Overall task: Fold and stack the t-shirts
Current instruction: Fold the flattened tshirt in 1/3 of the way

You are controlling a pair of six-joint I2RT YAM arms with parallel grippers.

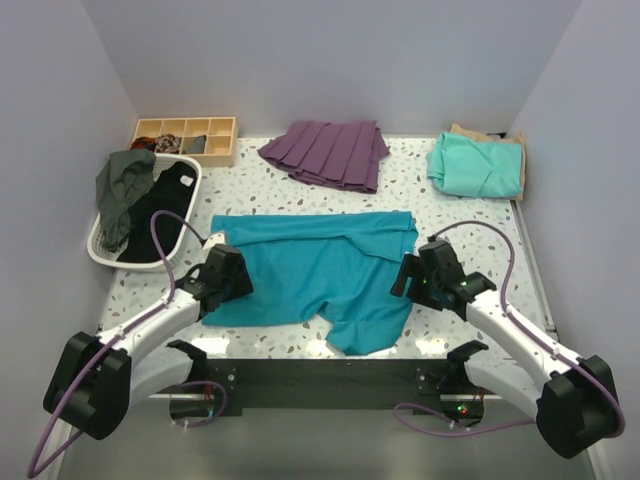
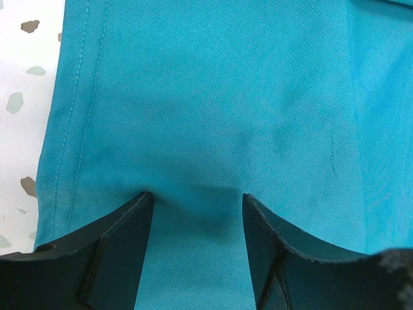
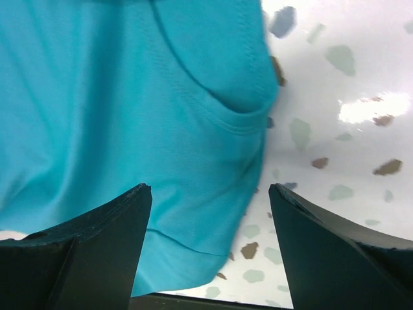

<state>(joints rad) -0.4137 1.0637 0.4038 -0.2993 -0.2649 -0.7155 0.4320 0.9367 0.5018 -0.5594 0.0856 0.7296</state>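
Your left gripper (image 1: 238,281) and right gripper (image 1: 406,276) hover open and empty over opposite edges of the teal t-shirt (image 1: 312,265), seemingly placed to pinch and fold.

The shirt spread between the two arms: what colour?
The shirt is plain deep teal-blue; the top external view shows it best.

Legible markings: none in any of the three views.

Teal t-shirt (image 1: 310,265), spread at the near edge of the desk (image 1: 420,190): plain fabric with stitched seams only, and no print or tag can be read, even close up in both wrist views.

Mint-green t-shirt (image 1: 478,167), far right corner of the desk: plain, nothing readable.
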